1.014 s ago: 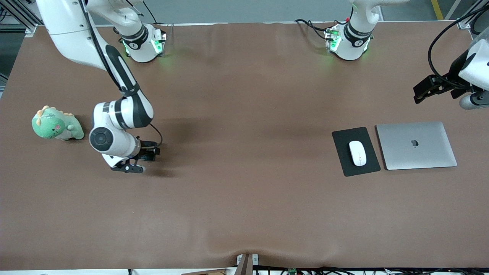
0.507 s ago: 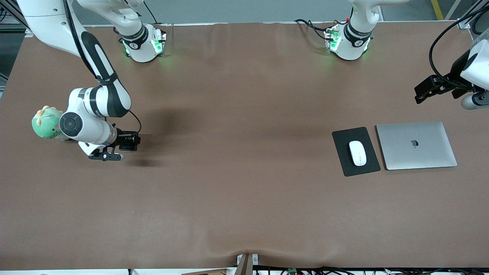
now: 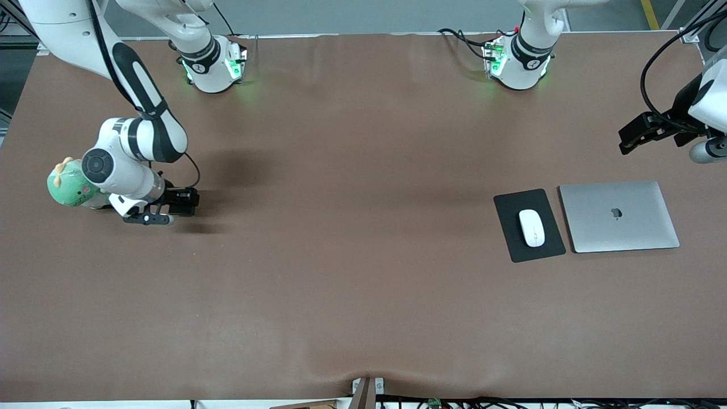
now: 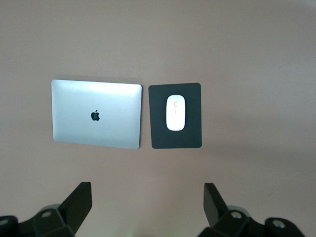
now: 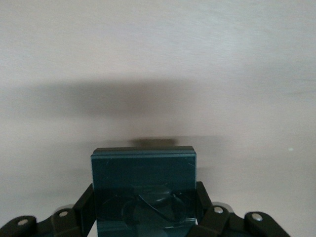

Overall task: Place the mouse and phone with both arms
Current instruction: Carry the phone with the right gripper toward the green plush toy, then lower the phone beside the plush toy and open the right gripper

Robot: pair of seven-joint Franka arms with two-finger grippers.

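Observation:
The white mouse [image 3: 531, 228] lies on a black mouse pad [image 3: 514, 205] toward the left arm's end of the table; it also shows in the left wrist view [image 4: 175, 112]. My right gripper [image 3: 183, 203] is shut on the dark phone [image 5: 143, 173], held edge-on low over the table next to a green plush dinosaur. The fingers [image 5: 85, 205] press both sides of the phone. My left gripper [image 3: 627, 138] [image 4: 146, 195] is open and empty, high over the table's end, above the laptop and mouse.
A closed silver laptop [image 3: 619, 216] lies beside the mouse pad. The green plush dinosaur [image 3: 67, 190] sits at the right arm's end, partly covered by the right arm's wrist. Both arm bases stand at the table's back edge.
My right arm has carried the phone toward its end of the table, ending next to the plush dinosaur. The left gripper has barely shifted.

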